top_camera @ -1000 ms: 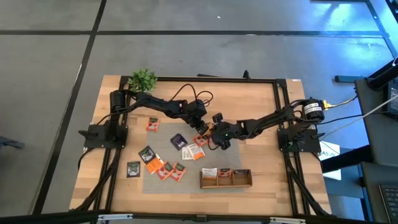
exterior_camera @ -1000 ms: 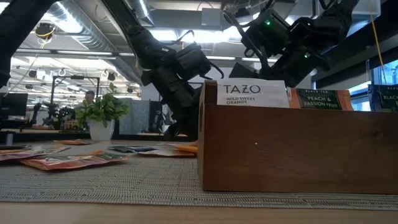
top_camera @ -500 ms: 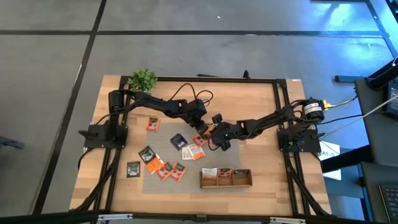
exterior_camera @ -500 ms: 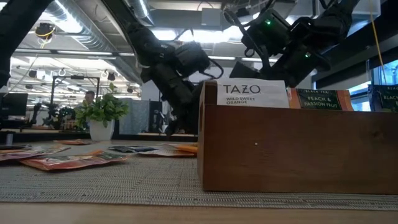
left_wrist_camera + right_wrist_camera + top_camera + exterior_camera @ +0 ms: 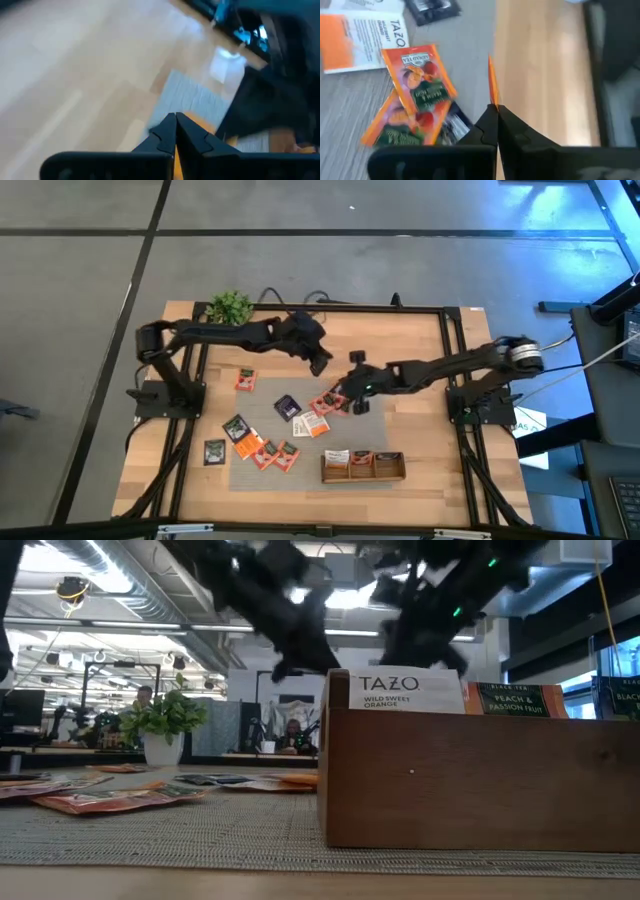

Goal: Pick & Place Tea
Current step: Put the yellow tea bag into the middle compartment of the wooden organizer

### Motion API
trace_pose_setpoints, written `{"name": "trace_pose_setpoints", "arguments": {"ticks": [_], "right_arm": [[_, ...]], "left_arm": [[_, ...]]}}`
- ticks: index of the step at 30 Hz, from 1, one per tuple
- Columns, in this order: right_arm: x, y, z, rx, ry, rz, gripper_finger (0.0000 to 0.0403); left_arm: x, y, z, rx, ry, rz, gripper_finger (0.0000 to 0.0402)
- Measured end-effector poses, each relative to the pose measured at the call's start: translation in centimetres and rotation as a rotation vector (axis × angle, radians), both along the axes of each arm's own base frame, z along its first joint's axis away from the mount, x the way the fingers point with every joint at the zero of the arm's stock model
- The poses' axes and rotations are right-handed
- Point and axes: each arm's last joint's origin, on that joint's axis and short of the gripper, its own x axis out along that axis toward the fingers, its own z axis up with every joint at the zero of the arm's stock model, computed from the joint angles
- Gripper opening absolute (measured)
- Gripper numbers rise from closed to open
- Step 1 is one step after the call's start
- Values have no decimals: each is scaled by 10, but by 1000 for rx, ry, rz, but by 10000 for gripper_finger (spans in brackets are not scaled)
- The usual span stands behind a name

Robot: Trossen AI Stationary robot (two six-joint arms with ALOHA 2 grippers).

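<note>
On the left of the desk [image 5: 420,360] sachets lie loose: an orange one [image 5: 245,380] on bare wood, a dark one [image 5: 215,452] near the front-left edge beside the grey mat [image 5: 262,480], and on the mat a dark sachet [image 5: 236,426] with orange ones [image 5: 268,452] just right of it. A potted plant [image 5: 229,307] stands at the far left corner. My left gripper [image 5: 322,366] hangs over bare wood past the mat's far edge, its fingers [image 5: 167,131] pressed together on nothing. Under and between my arms lie a dark purple sachet [image 5: 287,406], a white-and-orange one [image 5: 310,423] and orange ones [image 5: 417,75]. My right gripper [image 5: 346,398] is above the mat's far right corner, pinching a thin orange sachet [image 5: 492,85] edge-on between its closed fingers [image 5: 487,125]. Near the front right, the wooden tray [image 5: 363,471] holds sachets upright in its compartments.
</note>
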Motion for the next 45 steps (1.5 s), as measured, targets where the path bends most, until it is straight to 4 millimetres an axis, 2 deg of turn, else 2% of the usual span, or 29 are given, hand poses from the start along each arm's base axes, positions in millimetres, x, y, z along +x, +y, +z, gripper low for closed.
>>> {"name": "trace_pose_setpoints", "arguments": {"ticks": [3,8,13,16,21,26,34,40,45], "right_arm": [[-23,-5,30,87,-127,-89,5],[-57,-5,77,255,-502,-179,5],[-89,-1,116,238,-828,-267,5],[-107,5,142,237,-1011,-254,5],[-119,13,172,223,-1288,-164,5],[-108,20,180,227,-1471,19,5],[-75,28,167,170,-1708,233,5],[-44,30,166,159,-1716,301,5],[-28,34,173,133,-1704,351,5]], "left_arm": [[-10,-5,28,86,-71,26,6],[-16,-26,61,205,-213,0,6],[-16,-45,81,304,-329,-58,6],[-17,-52,90,343,-388,-74,6],[-15,-62,108,355,-577,-97,6],[-17,-74,131,447,-817,-145,6],[-19,-85,142,550,-929,-168,6],[-21,-87,147,552,-978,-165,6],[-21,-88,147,495,-996,-185,17]]}}
